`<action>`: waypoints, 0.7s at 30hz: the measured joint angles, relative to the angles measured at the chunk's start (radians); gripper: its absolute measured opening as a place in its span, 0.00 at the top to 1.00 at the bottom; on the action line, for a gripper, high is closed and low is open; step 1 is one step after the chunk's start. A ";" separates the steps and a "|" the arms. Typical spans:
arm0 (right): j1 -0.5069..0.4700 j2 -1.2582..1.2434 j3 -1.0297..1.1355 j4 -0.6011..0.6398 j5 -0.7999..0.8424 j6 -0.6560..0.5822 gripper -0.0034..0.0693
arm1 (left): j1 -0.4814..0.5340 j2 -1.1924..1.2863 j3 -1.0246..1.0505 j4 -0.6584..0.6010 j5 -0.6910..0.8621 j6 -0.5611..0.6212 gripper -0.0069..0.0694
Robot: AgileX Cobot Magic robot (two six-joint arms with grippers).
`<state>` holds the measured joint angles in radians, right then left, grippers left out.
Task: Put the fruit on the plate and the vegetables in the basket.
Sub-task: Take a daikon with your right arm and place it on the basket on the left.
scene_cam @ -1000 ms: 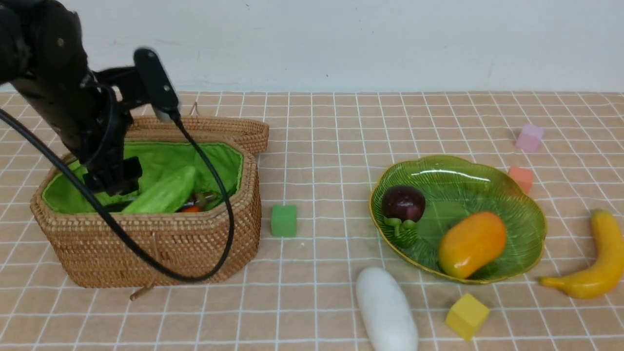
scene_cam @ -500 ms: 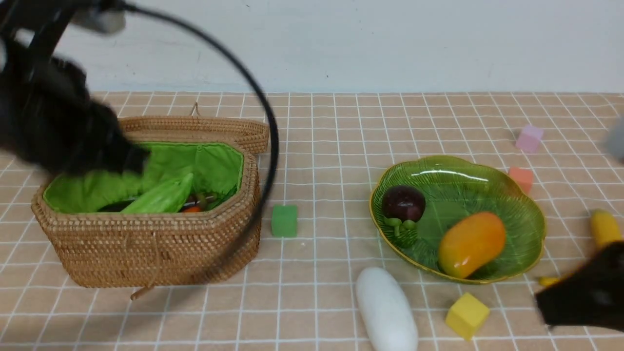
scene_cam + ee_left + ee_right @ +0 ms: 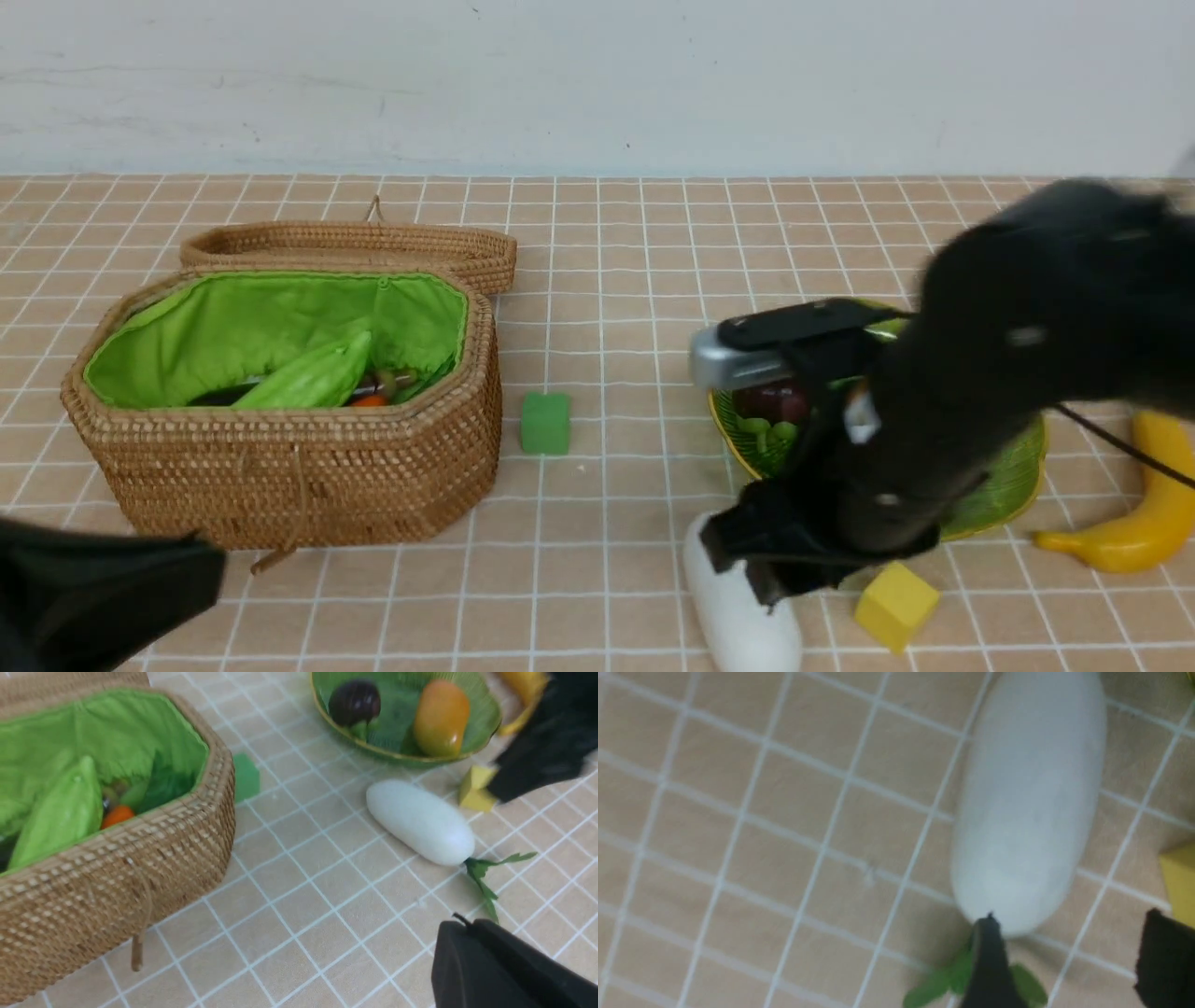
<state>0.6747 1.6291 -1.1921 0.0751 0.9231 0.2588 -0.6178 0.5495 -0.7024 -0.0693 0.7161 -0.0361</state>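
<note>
Tiled table (image 3: pixel 635 280): right gripper (image 3: pixel 1071 947) hovers, jaws apart, over radish (image 3: pixel 1031 802).

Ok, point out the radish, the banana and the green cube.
radish (image 3: pixel 420 821), left wrist view, middle of its white body.
banana (image 3: pixel 1153 518), front view, lower curve of its yellow body.
green cube (image 3: pixel 544 423), front view, its front face.

Radish (image 3: pixel 420 821) lying outside open basket (image 3: pixel 280 485), gourd (image 3: pixel 308 378) inside, mango (image 3: pixel 440 716), mangosteen (image 3: pixel 354 702) on plate (image 3: pixel 395 723), banana (image 3: pixel 1144 523) beside it.
</note>
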 joint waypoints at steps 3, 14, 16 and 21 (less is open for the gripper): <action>0.000 0.098 -0.004 -0.030 -0.058 0.022 0.18 | 0.000 -0.042 0.008 0.000 0.009 0.000 0.93; 0.000 0.284 -0.026 -0.047 -0.106 0.022 0.22 | 0.000 -0.064 0.009 0.014 0.058 0.005 0.93; 0.000 0.284 -0.045 -0.021 -0.058 -0.008 0.22 | 0.000 -0.067 0.009 0.039 0.078 -0.011 0.93; 0.016 0.242 -0.149 0.060 0.057 -0.096 0.22 | -0.001 -0.093 0.009 0.161 0.123 -0.136 0.93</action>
<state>0.6904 1.8707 -1.3406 0.1346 0.9803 0.1625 -0.6186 0.4566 -0.6936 0.0914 0.8386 -0.1718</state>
